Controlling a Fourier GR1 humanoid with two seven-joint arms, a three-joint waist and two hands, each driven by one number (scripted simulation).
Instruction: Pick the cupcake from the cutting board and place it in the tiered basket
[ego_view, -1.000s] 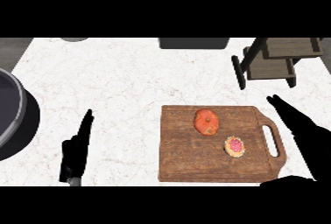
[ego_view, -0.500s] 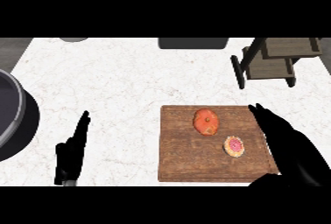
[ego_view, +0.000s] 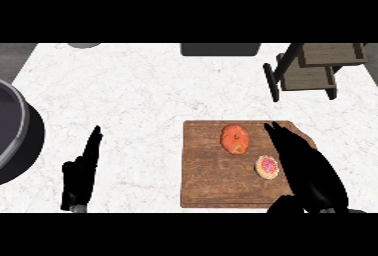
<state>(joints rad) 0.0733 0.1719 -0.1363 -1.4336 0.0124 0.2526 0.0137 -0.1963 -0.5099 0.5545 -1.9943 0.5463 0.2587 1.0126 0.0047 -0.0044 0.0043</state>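
1. Sliding leftward since a second ago, right hand (ego_view: 306, 165) hovering over cutting board (ego_view: 214, 185), fingers straight, grasping nothing
2. Sitting on board just beside right hand: cupcake (ego_view: 266, 167), near orange item (ego_view: 235, 139)
3. Resting at lower left, left hand (ego_view: 80, 175) relaxed
4. Standing top right: tiered basket (ego_view: 317, 67)

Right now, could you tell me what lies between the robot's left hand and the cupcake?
In the head view, white counter and bare cutting board lie between the left hand and the cupcake.
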